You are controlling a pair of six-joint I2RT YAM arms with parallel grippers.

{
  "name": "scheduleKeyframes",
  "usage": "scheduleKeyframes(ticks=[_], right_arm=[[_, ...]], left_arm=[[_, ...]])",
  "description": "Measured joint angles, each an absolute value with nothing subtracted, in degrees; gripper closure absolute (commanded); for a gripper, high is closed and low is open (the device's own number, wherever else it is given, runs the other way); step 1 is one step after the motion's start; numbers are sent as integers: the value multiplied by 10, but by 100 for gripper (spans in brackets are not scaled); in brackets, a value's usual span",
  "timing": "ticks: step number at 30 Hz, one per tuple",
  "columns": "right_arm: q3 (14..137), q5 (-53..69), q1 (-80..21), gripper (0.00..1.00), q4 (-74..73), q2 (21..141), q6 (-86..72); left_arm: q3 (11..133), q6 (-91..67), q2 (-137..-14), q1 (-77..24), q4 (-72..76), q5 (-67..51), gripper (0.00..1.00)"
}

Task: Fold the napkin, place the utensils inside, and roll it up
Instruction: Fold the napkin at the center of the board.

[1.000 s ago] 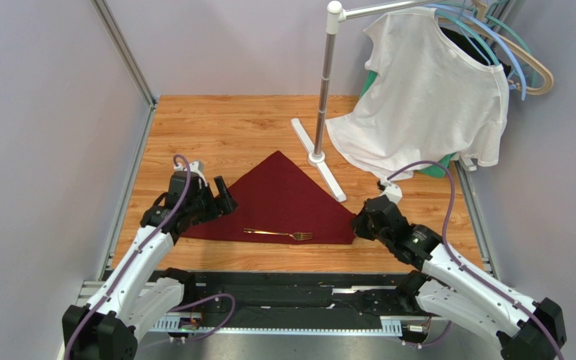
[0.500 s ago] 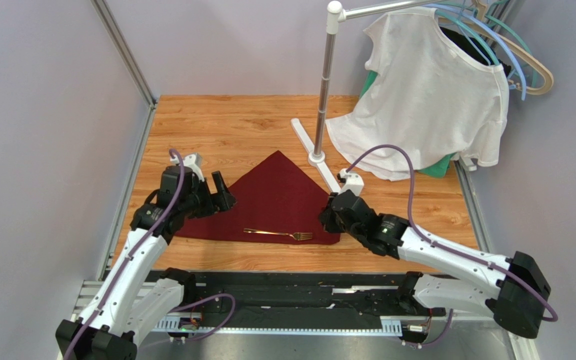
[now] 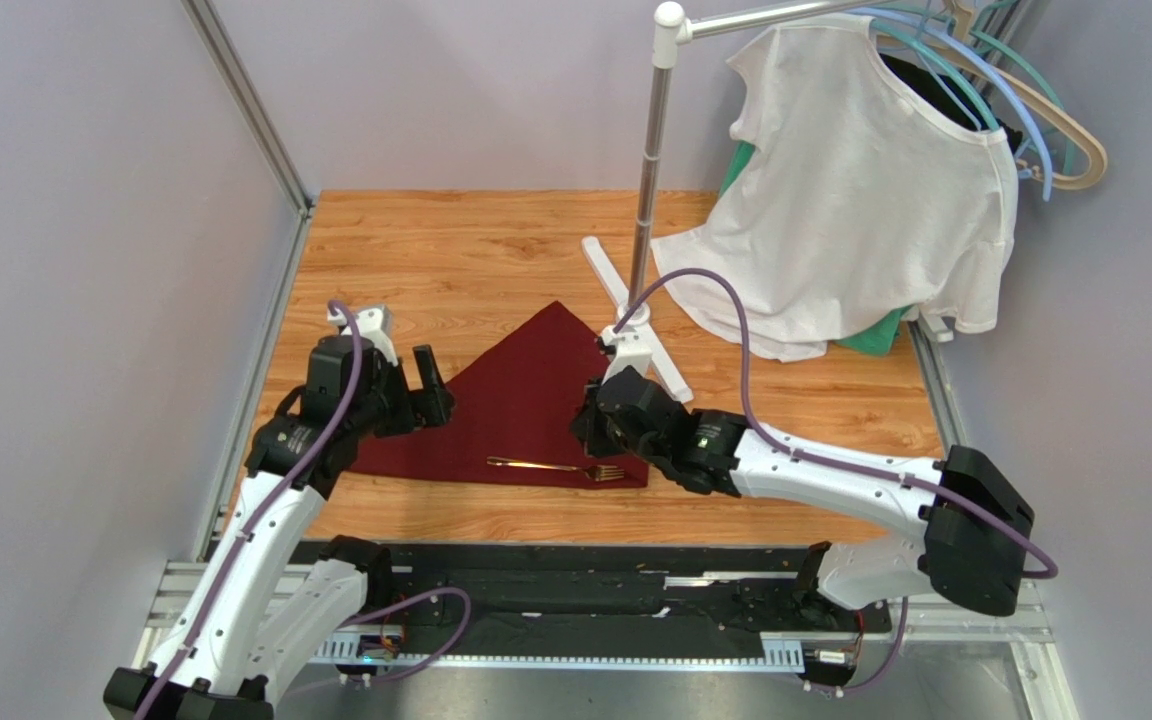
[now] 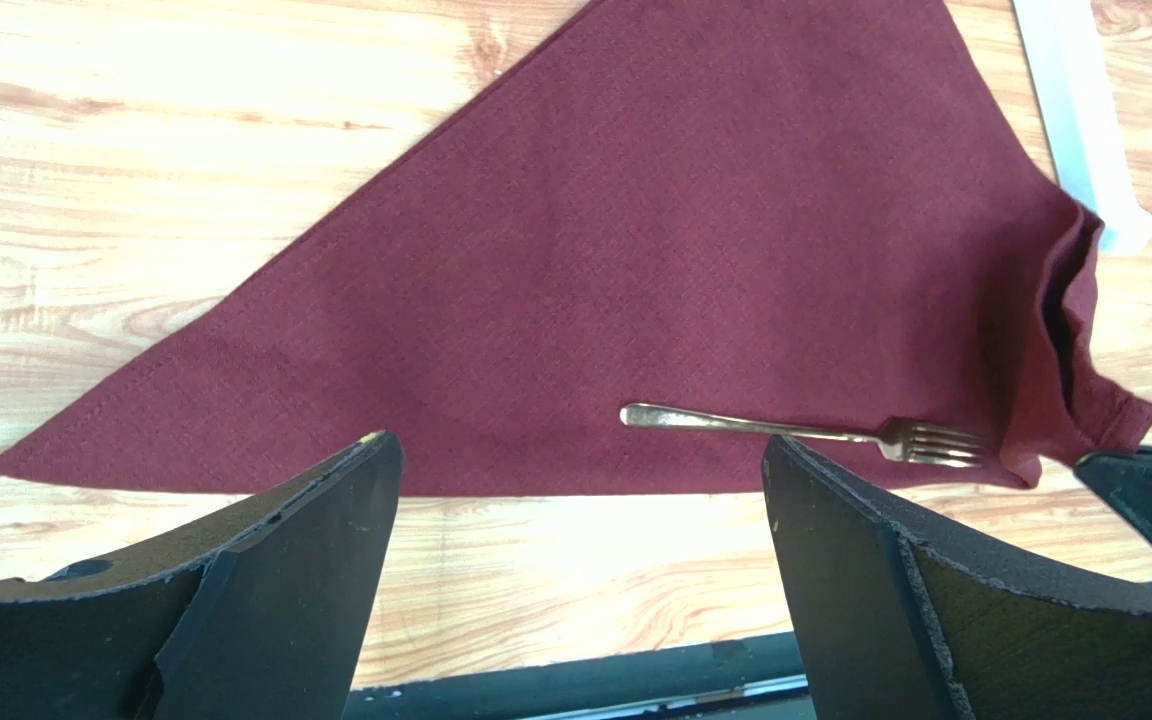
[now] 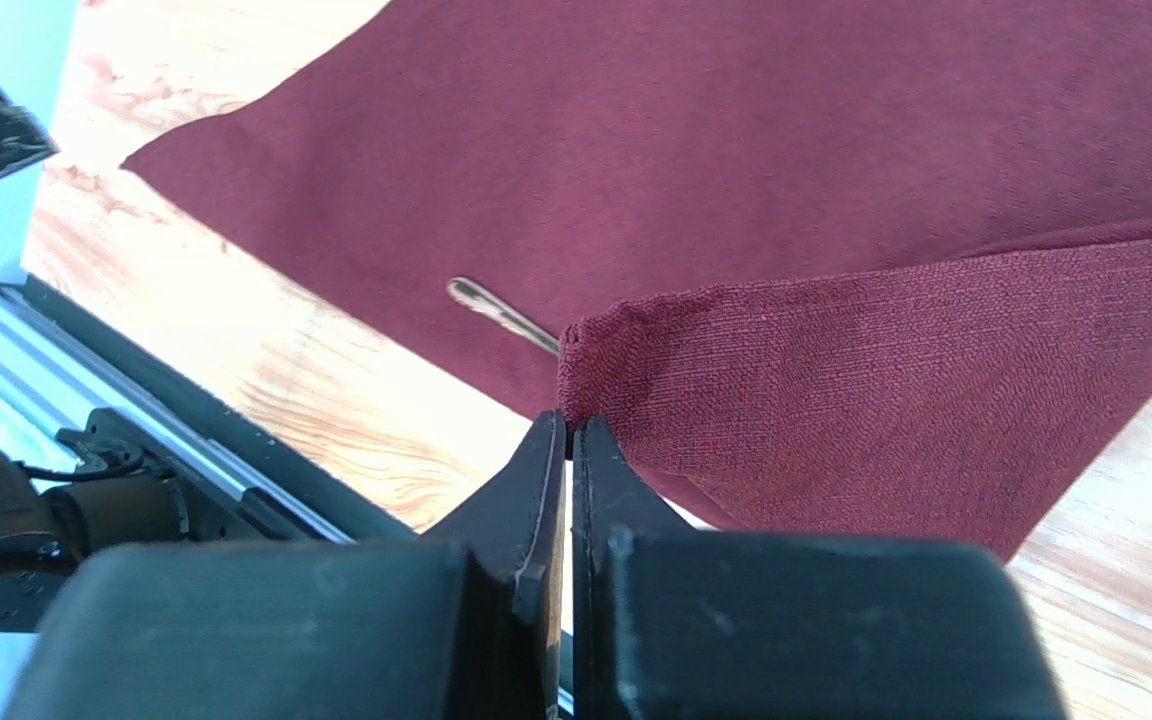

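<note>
Right gripper clenched on the napkin at its right corner, raised by the fork tines. Thin pinch, so cloth may slip — or the fold shoves the fork off the near edge. Left gripper released over the left half, w/ nothing held.

High rear overview; close wrist views over napkin

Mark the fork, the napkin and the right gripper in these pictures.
fork (image 4: 778, 428): left wrist view, middle of its handle.
napkin (image 4: 717, 240): left wrist view, flat centre of the cloth.
right gripper (image 5: 569, 428): right wrist view, between the fingertips, which are shut on the napkin's lifted corner.
</note>
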State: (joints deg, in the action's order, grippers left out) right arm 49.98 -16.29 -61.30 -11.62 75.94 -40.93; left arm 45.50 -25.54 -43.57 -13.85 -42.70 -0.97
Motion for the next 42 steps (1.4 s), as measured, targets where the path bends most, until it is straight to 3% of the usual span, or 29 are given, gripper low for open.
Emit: scheduleKeyframes(ticks=[42], right_arm=[[627,-149,-670,100,-81,926,-390]], left_arm=[[455,-252,-414,-138,-440,-7,1]])
